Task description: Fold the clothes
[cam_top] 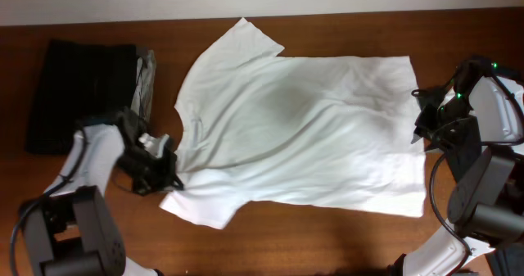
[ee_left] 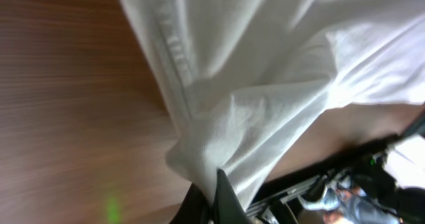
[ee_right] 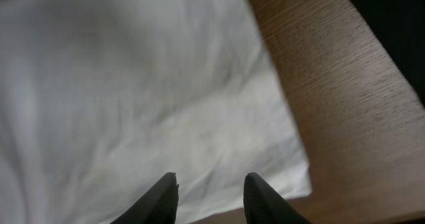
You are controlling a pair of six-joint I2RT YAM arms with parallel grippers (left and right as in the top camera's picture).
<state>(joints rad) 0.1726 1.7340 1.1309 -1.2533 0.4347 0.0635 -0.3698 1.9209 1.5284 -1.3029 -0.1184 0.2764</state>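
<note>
A white T-shirt (cam_top: 303,128) lies spread across the middle of the brown table, collar to the left, hem to the right. My left gripper (cam_top: 168,165) is shut on the shirt's fabric near the collar and left sleeve; in the left wrist view the cloth (ee_left: 265,111) bunches up between the fingers (ee_left: 214,197). My right gripper (cam_top: 422,120) hovers open over the middle of the shirt's hem at the right; the right wrist view shows its two fingers (ee_right: 211,187) apart above the white cloth (ee_right: 133,91), nothing between them.
A folded black garment (cam_top: 82,88) with a grey edge lies at the far left of the table (cam_top: 327,235). Bare wood shows along the front edge and right of the hem (ee_right: 339,104).
</note>
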